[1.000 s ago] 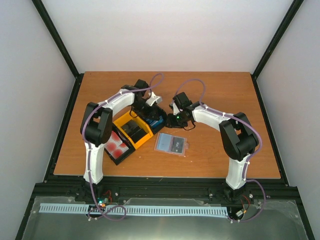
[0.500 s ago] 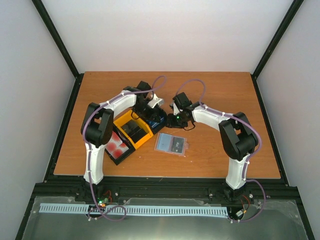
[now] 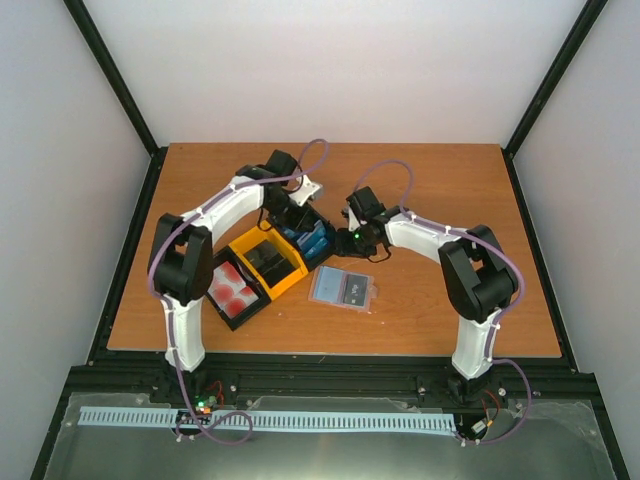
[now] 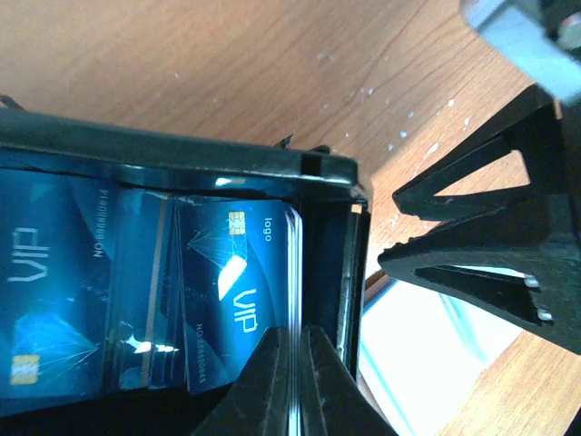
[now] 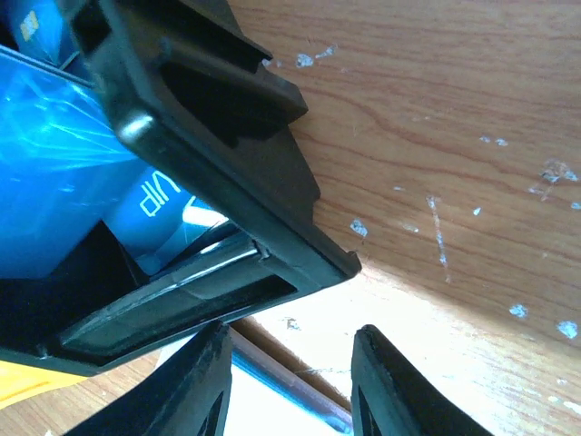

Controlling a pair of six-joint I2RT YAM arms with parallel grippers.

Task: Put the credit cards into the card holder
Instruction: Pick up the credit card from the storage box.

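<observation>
Several blue credit cards [image 4: 231,282] marked VIP stand on edge in a small black bin [image 3: 312,241]. My left gripper [image 4: 297,336] reaches down into that bin and is shut on the thin top edge of the rightmost blue card. From above, the left gripper [image 3: 298,213] sits at the bin's far end. Just right of the bin corner [image 5: 218,163], my right gripper [image 3: 346,243] hovers open and holds nothing. The card holder [image 3: 342,289] lies flat and open on the table, just in front of the right gripper, and its pale pocket [image 4: 408,350] shows beside the bin.
A yellow bin [image 3: 266,263] with black cards adjoins the blue-card bin on the left. Beyond it a black bin [image 3: 232,291] holds red-and-white cards. The wooden table [image 3: 450,190] has black frame posts at its corners.
The left gripper has closed on the blue card's edge. The left arm has swung a little leftward and back. The right arm has hardly moved.
</observation>
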